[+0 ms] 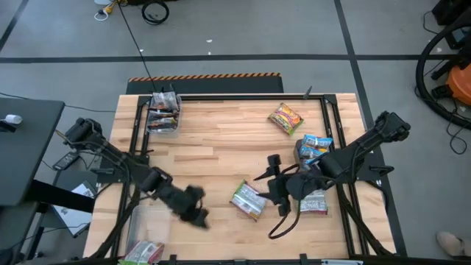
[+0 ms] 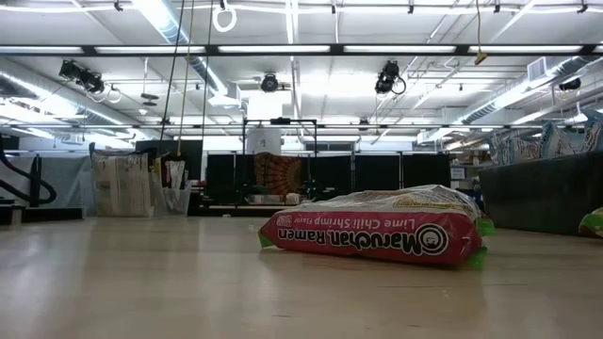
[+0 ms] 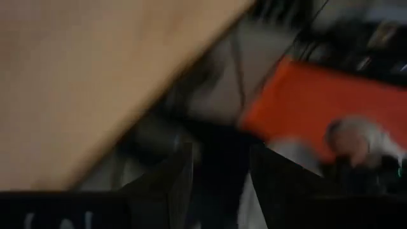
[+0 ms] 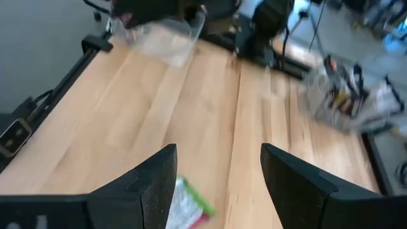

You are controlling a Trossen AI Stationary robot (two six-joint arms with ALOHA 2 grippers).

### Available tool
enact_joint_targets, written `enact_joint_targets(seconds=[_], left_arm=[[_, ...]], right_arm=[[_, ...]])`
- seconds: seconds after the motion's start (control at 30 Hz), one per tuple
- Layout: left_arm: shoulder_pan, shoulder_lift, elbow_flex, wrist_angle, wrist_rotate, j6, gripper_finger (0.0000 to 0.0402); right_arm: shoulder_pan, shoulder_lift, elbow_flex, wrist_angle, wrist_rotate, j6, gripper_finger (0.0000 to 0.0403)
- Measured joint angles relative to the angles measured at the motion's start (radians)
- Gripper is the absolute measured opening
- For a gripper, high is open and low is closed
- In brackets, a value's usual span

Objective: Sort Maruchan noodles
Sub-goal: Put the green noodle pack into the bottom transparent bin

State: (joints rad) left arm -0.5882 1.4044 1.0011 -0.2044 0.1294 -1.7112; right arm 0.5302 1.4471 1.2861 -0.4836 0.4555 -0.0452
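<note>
Right gripper [image 1: 269, 179] is hanging with its dark fingers spread and holding nothing, just beside a green-and-white flat plastic ramen packet [image 1: 249, 200] lying near the middle of the wooden tabletop's [image 1: 213, 140] front edge; in the low view that packet's [image 2: 377, 230] red side is reading "Maruchan Ramen". Another white-and-red packet [image 1: 314, 202] is lying under the right arm toward the right edge, a blue-and-white packet [image 1: 315, 147] is sitting near the right edge, and a yellow-and-red packet [image 1: 285, 118] is lying toward the back right corner. Left gripper [image 1: 197, 210] is hovering near the front edge with its fingers [image 3: 166, 184] parted and empty, beside a clear plastic bin [image 1: 147, 234] at the front left corner. A second clear bin [image 1: 163, 112] holding dark packets is standing at the back left.
</note>
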Motion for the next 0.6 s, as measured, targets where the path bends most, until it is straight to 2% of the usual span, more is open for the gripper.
enact_joint_targets(seconds=[0.1,0.17,0.27,0.37,0.6], left_arm=[[0.057,0.007,0.017,0.012,-0.171,0.208,0.0160],[0.102,0.026,0.022,0.016,-0.218,0.329,0.0160],[0.184,0.081,0.022,0.013,-0.216,0.432,0.0160],[0.258,0.160,0.021,0.019,-0.207,0.448,0.0160],[0.374,0.345,0.020,0.054,-0.138,0.474,0.0160]], right_arm=[[0.001,-0.035,0.000,-0.113,-0.009,0.091,0.0232],[0.001,-0.046,0.000,-0.210,-0.011,0.158,0.0232],[0.000,-0.047,0.000,-0.352,-0.037,0.265,0.0232],[0.001,-0.043,0.000,-0.458,-0.094,0.376,0.0232],[0.013,-0.042,0.000,-0.519,-0.128,0.533,0.0232]])
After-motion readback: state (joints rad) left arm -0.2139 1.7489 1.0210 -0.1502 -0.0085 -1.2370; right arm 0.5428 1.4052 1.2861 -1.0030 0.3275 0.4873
